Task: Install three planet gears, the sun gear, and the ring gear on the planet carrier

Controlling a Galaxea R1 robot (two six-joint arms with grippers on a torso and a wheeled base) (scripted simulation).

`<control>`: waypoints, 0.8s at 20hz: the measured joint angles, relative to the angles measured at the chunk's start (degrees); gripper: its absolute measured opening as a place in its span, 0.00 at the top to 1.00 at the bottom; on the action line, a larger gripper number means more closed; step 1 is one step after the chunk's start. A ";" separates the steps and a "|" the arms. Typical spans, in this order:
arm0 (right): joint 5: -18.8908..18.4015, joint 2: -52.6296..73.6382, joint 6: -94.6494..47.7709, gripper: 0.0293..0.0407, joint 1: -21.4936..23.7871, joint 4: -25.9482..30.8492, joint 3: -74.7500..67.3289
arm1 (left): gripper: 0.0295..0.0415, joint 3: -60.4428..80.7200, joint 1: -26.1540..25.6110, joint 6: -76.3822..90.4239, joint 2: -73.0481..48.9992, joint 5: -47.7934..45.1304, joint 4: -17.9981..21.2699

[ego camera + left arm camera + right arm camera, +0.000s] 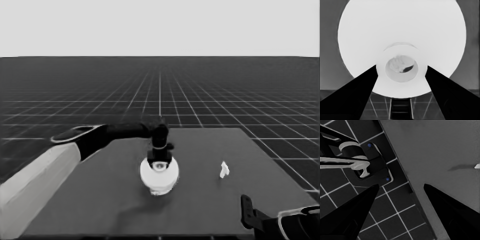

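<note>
Item: larger round part (159, 175), at mid-surface (210, 200), held above the stack, not yet seated; smaller round part and gears mostly hidden beneath it, so their seating could not be checked. A toothed shape showed faintly through its centre hole in the left wrist view.

Left gripper (159, 159): directly above the larger round part, fingers (357, 92) closed on either side of its raised hub, gripping it.

Thin white piece (224, 170): right of the larger round part, well apart.

Right gripper (246, 212): parked near the surface's corner, right of the stack, fingers apart, empty.

Status: assembly judged near complete; only lowering the larger round part onto the stack, release and withdrawal left.
</note>
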State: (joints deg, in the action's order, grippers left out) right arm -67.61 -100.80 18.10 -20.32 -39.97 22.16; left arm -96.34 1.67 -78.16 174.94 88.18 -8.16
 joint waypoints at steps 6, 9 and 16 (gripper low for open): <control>0.00 0.00 0.00 0.19 0.00 0.00 0.00 | 0.56 -2.61 -3.71 0.77 1.46 -0.85 -3.67; 0.00 0.00 0.00 0.19 0.00 0.00 0.00 | 0.56 -3.66 -5.29 1.38 1.74 -1.35 -5.11; 0.00 0.00 0.00 0.19 0.00 0.00 0.00 | 0.56 -3.91 -5.78 2.04 1.80 -1.50 -5.47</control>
State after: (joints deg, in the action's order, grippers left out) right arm -67.61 -100.80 18.10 -20.32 -39.97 22.16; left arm -100.25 -4.11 -76.12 176.74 86.68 -13.62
